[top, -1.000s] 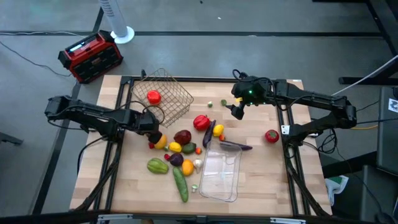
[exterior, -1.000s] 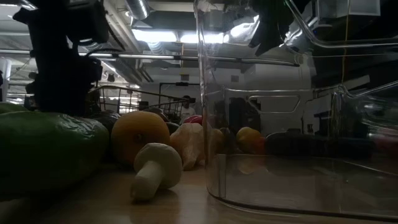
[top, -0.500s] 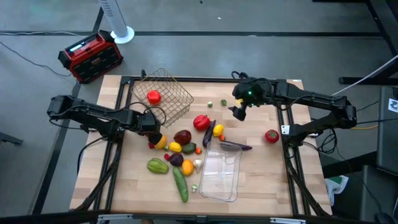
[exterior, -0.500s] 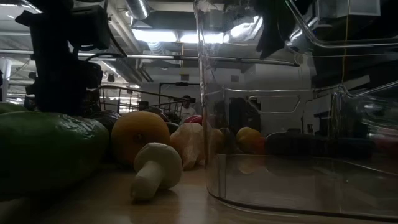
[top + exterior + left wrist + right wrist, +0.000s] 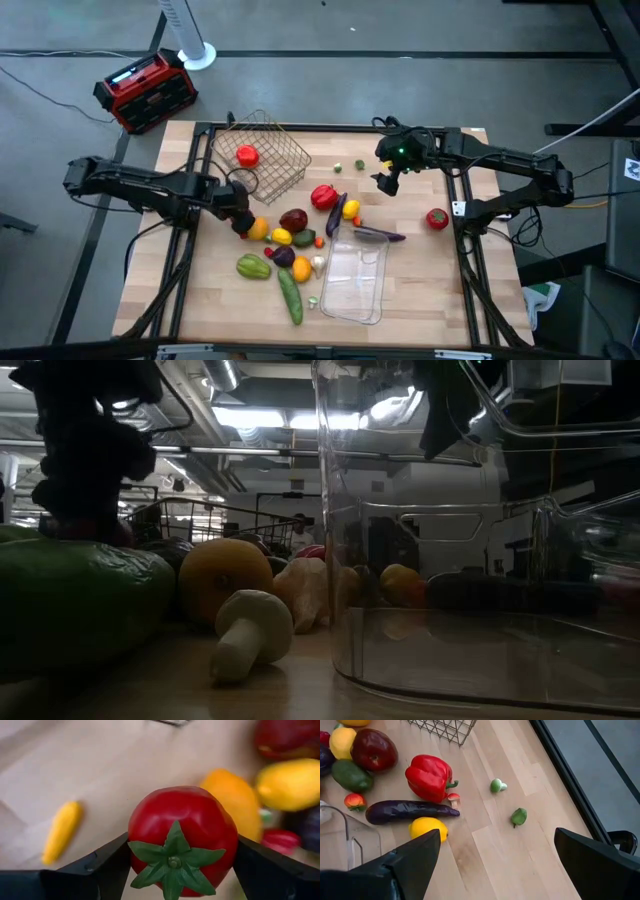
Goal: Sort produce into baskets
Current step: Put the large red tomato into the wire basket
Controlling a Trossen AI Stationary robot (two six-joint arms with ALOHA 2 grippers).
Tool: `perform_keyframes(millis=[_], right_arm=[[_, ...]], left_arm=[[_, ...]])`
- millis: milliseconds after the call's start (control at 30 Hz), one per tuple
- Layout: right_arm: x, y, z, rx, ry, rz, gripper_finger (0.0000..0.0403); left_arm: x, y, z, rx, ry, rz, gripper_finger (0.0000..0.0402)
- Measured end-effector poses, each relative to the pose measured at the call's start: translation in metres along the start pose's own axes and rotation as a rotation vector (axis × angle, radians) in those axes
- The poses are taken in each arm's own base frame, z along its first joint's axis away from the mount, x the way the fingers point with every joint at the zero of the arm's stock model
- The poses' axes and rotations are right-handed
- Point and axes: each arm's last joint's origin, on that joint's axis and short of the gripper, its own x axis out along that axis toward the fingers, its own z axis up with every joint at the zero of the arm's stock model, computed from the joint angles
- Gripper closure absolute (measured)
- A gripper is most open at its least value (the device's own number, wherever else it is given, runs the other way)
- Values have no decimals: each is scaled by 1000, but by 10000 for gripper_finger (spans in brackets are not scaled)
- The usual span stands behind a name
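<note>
Left gripper (image 5: 175, 865) clamped on a tomato (image 5: 182, 832) near the desk's left edge; risks slipping loose before reaching the wire basket (image 5: 262, 150).

Produce pile (image 5: 290, 235) crowds the table (image 5: 420, 290) left of the tray (image 5: 353, 282), touching its near edge. Right of the tray the wood lies bare, bar one tomato (image 5: 436, 218). Basket (image 5: 262, 152) blocks beyond the pile.

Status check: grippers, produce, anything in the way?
Left gripper shut on a red tomato, beside the produce pile. Right gripper open, empty, above the table's far side. One tomato in the wire basket. Path looks clear.
</note>
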Motion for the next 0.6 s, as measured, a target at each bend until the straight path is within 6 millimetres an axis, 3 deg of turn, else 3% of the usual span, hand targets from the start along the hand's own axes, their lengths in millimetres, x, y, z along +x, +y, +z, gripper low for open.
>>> perform_keyframes(millis=[267,600], right_arm=[[0,0,0,0,0,0,17],[0,0,0,0,0,0,17]], left_arm=[[-25,1,-5,-38,-7,-249,99],[-53,-19,16,-38,-321,-603,99]])
